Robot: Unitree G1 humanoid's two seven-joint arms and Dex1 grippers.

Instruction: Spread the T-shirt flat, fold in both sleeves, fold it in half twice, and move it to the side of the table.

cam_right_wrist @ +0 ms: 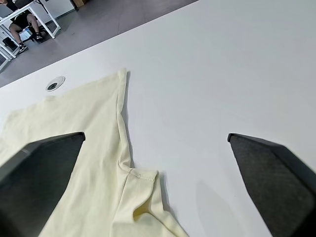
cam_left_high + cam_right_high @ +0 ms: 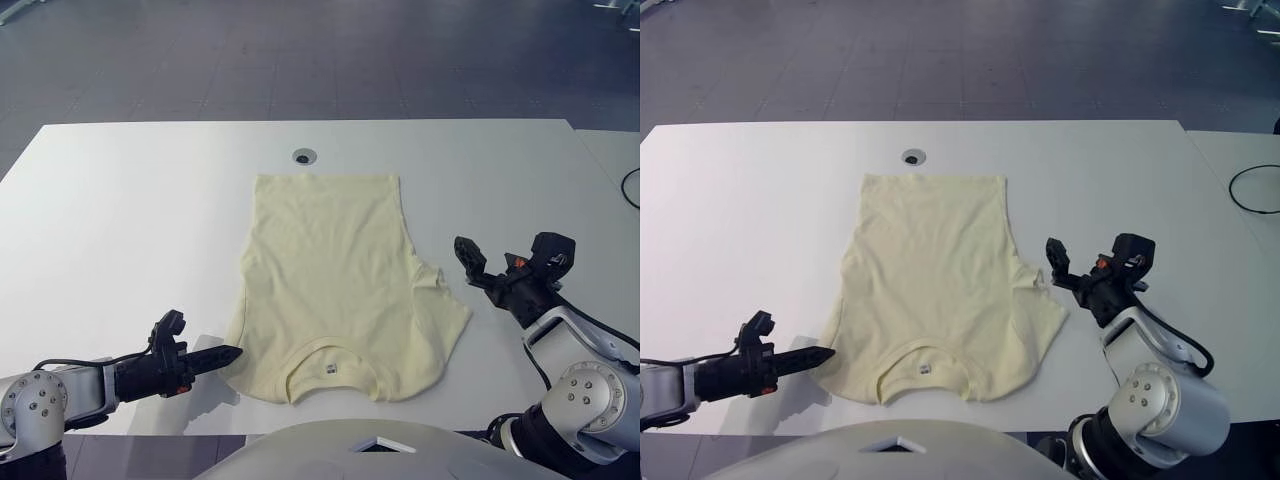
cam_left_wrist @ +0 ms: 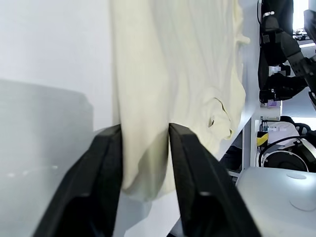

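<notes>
T-shirt [image 2: 335, 280]: spread on white table [image 2: 120, 200], frame centre, collar at lower edge, hem near cable port [image 2: 304, 155] | left gripper [image 2: 232, 352]: lower left, fingers narrowly apart, shirt edge in the gap | right gripper [image 2: 508, 255]: centre right, fingers wide apart, just beside shirt, holding nothing.

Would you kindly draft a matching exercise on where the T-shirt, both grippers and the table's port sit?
1. pale yellow fabric T-shirt
2. black two-fingered left gripper
3. black two-fingered right gripper
4. round grey cable port

A. just beyond the far hem
B. jaws open, beside the right sleeve
C. spread out, collar nearest the robot
D. jaws narrowly apart, at the near left shirt edge

Pairs: 1-C, 2-D, 3-B, 4-A
</notes>
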